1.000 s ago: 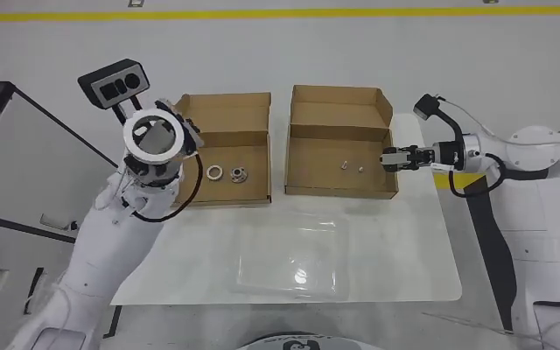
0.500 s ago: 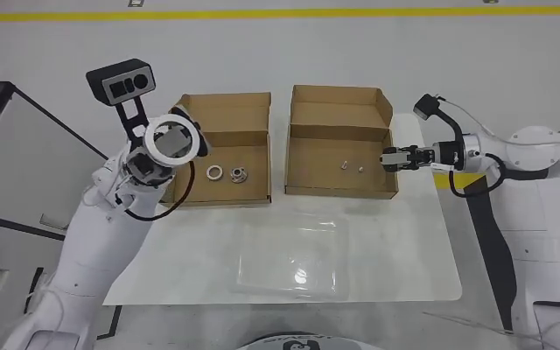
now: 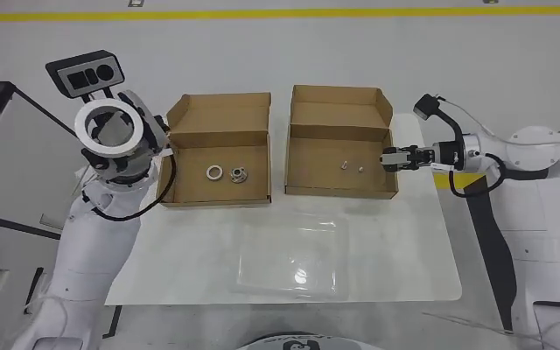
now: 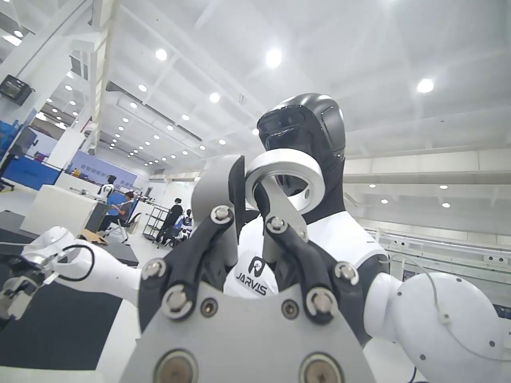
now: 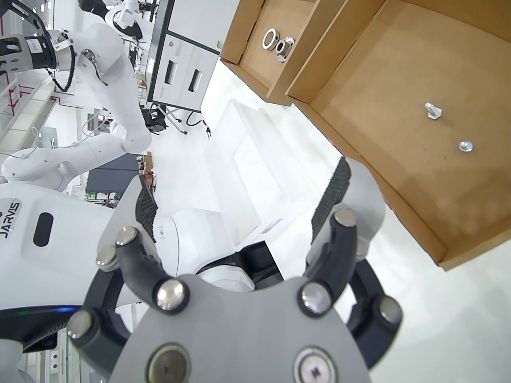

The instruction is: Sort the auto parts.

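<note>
My left gripper points up, shut on a silver metal ring, with one finger through its hole. From above, this ring hangs left of the table, beside the left cardboard box. That box holds a flat ring and a flanged bushing. The right cardboard box holds two small bolts. My right gripper stands open at that box's right wall; in its wrist view the right gripper has nothing between its fingers, and the bolts lie beyond.
A clear plastic tray lies on the white table in front of both boxes. Both boxes have raised flaps at the back. A light grey cabinet sits left of the table.
My left arm has swung left, away from the left box, carrying the ring raised. The right arm has stayed still.
</note>
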You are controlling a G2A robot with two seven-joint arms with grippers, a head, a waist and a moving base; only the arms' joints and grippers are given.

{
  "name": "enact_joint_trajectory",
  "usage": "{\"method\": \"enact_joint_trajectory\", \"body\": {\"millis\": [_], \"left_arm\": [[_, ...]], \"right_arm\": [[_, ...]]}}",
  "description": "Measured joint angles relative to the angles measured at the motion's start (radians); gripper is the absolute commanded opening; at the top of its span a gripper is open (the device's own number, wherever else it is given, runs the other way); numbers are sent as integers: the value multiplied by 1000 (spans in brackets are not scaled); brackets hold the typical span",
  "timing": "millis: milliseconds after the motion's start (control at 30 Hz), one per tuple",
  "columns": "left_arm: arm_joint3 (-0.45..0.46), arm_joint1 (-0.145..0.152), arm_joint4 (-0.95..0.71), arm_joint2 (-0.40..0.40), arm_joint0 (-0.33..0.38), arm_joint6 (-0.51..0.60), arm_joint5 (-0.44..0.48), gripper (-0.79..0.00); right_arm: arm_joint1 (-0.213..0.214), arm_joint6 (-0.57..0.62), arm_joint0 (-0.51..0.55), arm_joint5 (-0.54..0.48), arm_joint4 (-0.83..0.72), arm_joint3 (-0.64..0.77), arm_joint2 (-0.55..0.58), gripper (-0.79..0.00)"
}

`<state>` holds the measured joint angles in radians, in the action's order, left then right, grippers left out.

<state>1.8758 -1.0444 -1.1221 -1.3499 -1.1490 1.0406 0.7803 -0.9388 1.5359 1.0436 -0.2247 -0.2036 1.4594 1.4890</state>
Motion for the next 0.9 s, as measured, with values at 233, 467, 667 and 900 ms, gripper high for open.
{"method": "enact_joint_trajectory", "body": {"millis": [233,467,667,900], "left_arm": [[-8,-18,127,-10,-3,51,-51,-785],[-11,-30,146,-2,-1,56,-56,-785],[-17,-49,43,-16,-3,72,-72,-785],[-10,-73,25,-49,-8,121,-121,-785]], "right_arm": [[0,0,0,0,0,0,0,0],[0,0,0,0,0,0,0,0],[0,0,0,0,0,0,0,0],[0,0,0,0,0,0,0,0]]}}
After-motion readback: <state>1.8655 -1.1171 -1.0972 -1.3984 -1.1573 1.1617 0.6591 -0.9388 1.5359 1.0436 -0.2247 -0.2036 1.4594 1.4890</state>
